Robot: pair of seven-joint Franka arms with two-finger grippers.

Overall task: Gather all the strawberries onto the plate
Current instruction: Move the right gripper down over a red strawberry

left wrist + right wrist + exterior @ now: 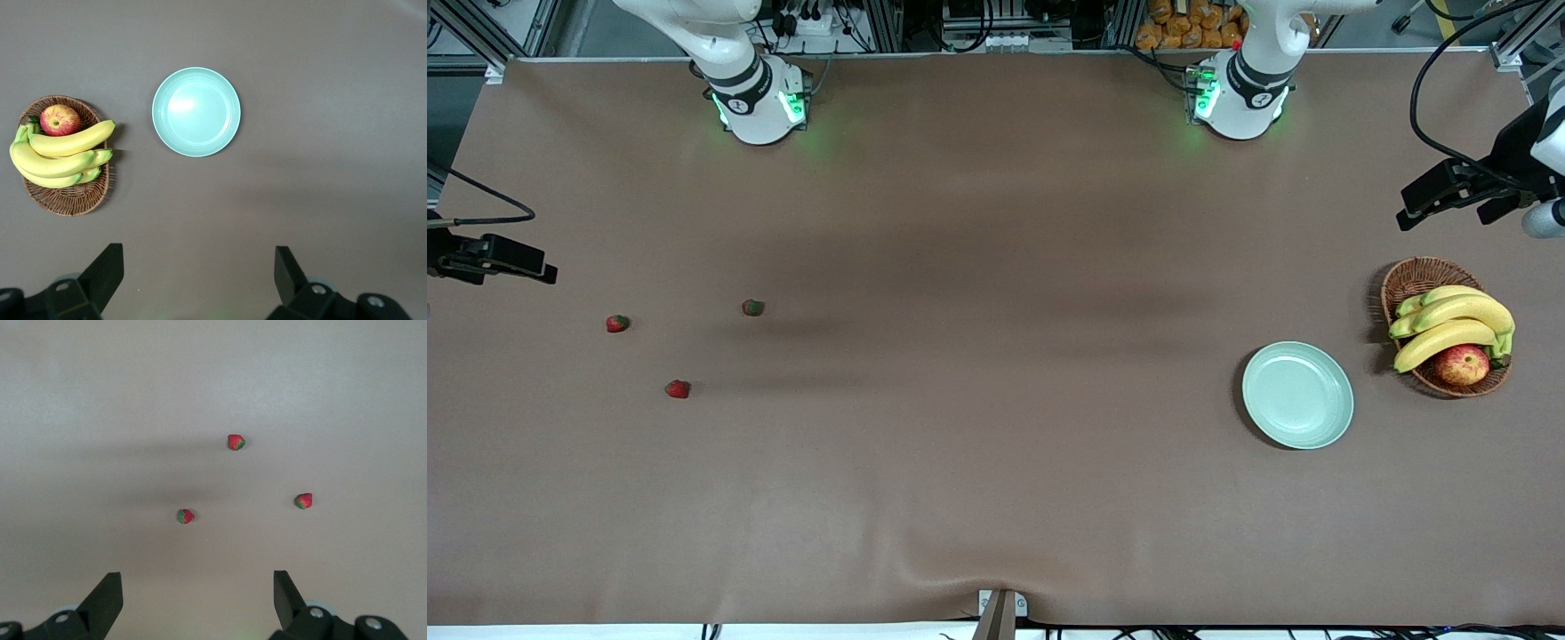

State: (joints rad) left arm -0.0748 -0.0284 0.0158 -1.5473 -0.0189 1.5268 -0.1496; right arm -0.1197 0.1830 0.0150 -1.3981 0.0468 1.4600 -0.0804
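The plate (1297, 395) lies nearest the camera, low in the front view, toward the left arm's end of the counter (996, 498), beside the basket (1414, 274) of bananas (1463, 311). Your left gripper (197, 261) hangs above that end, its fingers (107, 267) spread and empty. Your right gripper (197, 581), fingers (107, 590) also spread, hangs above the three strawberries (185, 516) at the right arm's end. I think a closing that is not well centred may push a tiny berry away, and it may slip out on the long carry to the plate.
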